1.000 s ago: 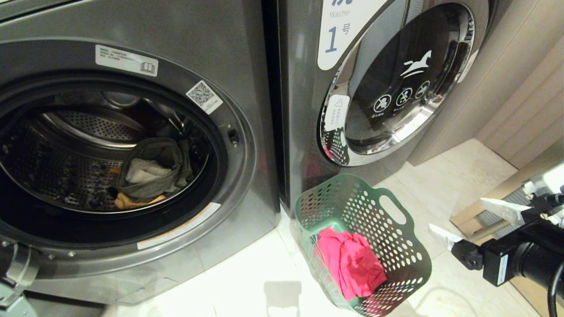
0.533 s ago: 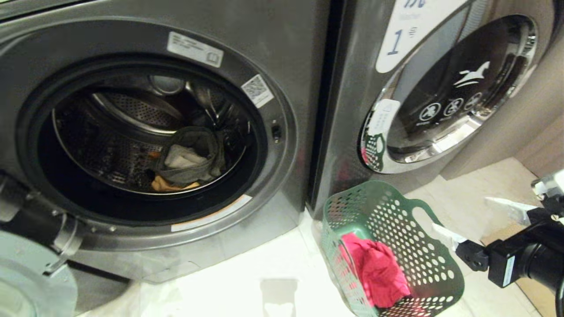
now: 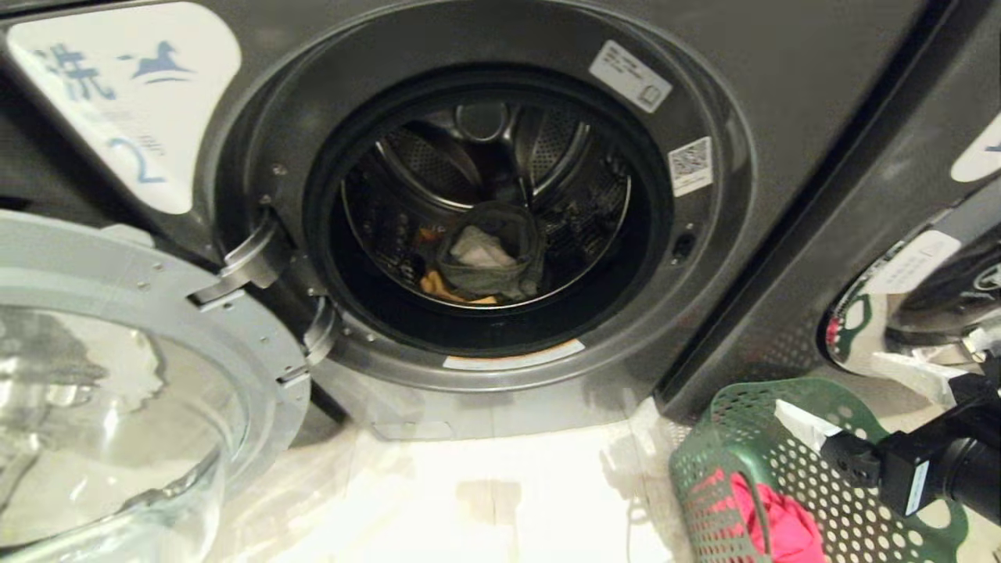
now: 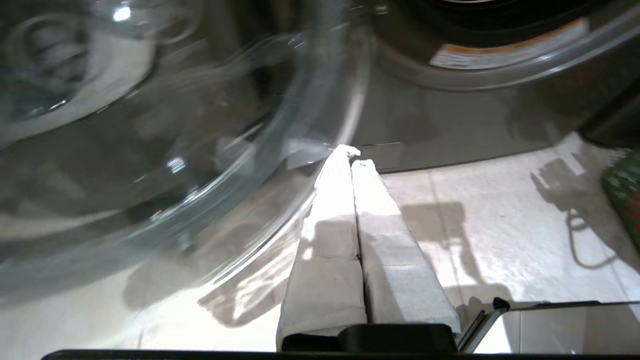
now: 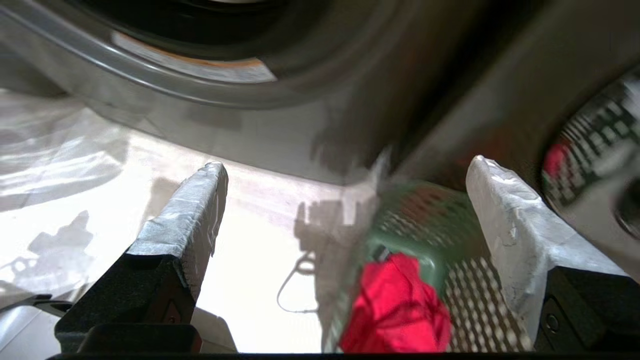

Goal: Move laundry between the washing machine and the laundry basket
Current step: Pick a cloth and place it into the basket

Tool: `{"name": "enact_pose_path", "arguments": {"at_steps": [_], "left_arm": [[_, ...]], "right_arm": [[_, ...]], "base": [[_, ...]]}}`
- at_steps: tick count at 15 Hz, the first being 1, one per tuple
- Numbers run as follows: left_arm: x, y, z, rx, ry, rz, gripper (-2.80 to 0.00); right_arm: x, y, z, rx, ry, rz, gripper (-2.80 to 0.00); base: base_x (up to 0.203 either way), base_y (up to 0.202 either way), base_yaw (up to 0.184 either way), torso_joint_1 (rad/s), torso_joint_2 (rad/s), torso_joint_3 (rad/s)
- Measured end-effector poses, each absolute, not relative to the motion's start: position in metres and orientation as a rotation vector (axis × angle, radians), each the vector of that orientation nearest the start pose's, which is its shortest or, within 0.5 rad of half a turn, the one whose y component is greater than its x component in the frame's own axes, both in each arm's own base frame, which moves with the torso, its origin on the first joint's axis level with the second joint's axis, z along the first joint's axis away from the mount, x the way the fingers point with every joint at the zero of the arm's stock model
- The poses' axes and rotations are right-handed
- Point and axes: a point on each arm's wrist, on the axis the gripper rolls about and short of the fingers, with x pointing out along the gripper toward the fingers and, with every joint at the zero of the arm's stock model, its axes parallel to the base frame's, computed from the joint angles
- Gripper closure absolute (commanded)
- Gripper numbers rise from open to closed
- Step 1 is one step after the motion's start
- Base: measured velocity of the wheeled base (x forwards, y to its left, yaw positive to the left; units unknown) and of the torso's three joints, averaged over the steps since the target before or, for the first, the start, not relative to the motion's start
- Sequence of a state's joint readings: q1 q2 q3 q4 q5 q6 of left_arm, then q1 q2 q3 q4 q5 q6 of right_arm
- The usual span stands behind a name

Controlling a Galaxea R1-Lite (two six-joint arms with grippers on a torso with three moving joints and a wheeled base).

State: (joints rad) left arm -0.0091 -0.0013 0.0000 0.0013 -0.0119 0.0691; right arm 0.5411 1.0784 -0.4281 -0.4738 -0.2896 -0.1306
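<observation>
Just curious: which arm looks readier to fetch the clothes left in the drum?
Right. Its tool is open above the basket; the left tool is shut, low by the door.

A: The washing machine (image 3: 782, 94) had a dark grey body with a dull metallic sheen, and its drum (image 3: 407, 203) was bright perforated steel.

B: Its open door (image 3: 117, 375) at eight o'clock was clear, glossy glass in a matt silver-grey ring. The label (image 3: 133, 94) looked like smooth white film.

A: The laundry basket (image 3: 704, 469) at five o'clock was matt green plastic, holed all over. The red garment (image 5: 395, 310) in it was soft, crumpled cloth.

B: The grey garment (image 3: 500, 258) in the drum looked like limp cloth too. The floor (image 3: 500, 485) was pale, smooth and shiny.

A: The right gripper (image 5: 345, 170) had fingers (image 5: 505, 220) wrapped in rough white tape on matt black plastic mounts. The left gripper (image 4: 350, 155) looked the same.
</observation>
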Motion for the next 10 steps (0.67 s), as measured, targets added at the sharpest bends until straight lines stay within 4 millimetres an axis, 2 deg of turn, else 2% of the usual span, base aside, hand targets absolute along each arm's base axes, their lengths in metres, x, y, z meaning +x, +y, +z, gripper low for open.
{"name": "enact_pose_path", "arguments": {"at_steps": [10], "left_arm": [[-0.0229, -0.0001, 0.0753, 0.069, 0.0, -0.021, 0.0]], "right_arm": [[0.1217, 0.0656, 0.198, -0.206, 0.145, 0.261, -2.8]], "base": [[0.002, -0.007, 0.176, 0.003, 0.0, 0.004]]}}
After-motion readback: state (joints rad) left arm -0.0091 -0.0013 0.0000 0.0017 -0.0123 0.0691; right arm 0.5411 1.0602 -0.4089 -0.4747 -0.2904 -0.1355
